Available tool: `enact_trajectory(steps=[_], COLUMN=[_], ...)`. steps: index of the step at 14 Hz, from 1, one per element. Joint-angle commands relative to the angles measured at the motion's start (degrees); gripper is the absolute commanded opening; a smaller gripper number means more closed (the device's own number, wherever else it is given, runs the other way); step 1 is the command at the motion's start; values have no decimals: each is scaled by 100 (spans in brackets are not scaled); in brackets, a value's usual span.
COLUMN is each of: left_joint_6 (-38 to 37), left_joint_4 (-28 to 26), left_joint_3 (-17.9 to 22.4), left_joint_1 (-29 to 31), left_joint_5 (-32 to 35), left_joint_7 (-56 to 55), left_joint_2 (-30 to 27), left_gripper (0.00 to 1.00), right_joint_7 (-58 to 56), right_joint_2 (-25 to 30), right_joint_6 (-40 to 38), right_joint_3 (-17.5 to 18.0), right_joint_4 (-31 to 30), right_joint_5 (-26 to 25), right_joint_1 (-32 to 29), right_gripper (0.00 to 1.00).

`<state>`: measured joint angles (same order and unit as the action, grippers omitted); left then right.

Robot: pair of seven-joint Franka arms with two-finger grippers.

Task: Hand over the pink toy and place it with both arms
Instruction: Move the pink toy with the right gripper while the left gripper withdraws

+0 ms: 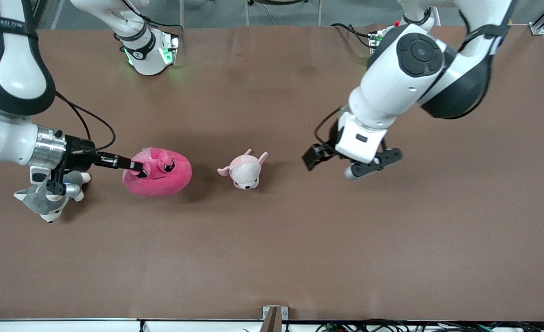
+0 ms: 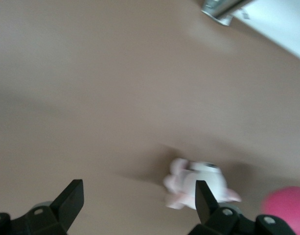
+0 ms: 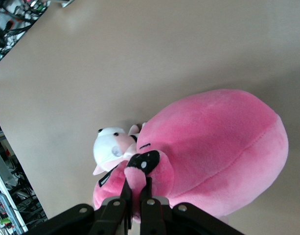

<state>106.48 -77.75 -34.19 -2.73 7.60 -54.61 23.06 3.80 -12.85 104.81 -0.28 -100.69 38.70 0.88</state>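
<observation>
The pink toy [image 1: 159,173], a round hot-pink plush with dark angry eyes, hangs from my right gripper, well above the brown table. My right gripper [image 1: 136,167] is shut on a small pink flap at its top edge; in the right wrist view the fingers [image 3: 147,188] pinch that flap, with the toy's body [image 3: 223,147] beside them. My left gripper [image 1: 345,162] is open and empty, hovering over bare table toward the left arm's end. In the left wrist view its fingertips [image 2: 74,196] stand wide apart.
A small pale pink-and-white plush animal [image 1: 245,169] lies between the pink toy and my left gripper; it also shows in the left wrist view [image 2: 196,183]. A grey-and-white plush [image 1: 50,198] lies under my right wrist.
</observation>
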Motion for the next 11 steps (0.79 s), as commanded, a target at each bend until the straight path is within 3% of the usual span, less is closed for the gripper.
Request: enact_trajectory(steps=[1, 6, 10, 11], left_joint_6=[-697, -1277, -1929, -1956], left_joint_4=[-56, -74, -266, -406], left_joint_3=[-17, 27, 1632, 1827], left_joint_1=[508, 1476, 802, 713], left_joint_5=[321, 303, 172, 15], left_joint_7=[1194, 3313, 4247, 4362], left_joint_2=[-397, -986, -1742, -1883], left_gripper=[100, 100, 100, 100], right_joint_7=[50, -299, -951, -1012], right_joint_2=[-235, -578, -833, -868], right_joint_6=[-75, -92, -127, -206], right_joint_3=[90, 108, 116, 108], right_joint_4=[138, 147, 155, 147], right_joint_5=[6, 23, 110, 294], right_joint_1=[-272, -641, -870, -888], right_gripper=[2, 2, 2, 2])
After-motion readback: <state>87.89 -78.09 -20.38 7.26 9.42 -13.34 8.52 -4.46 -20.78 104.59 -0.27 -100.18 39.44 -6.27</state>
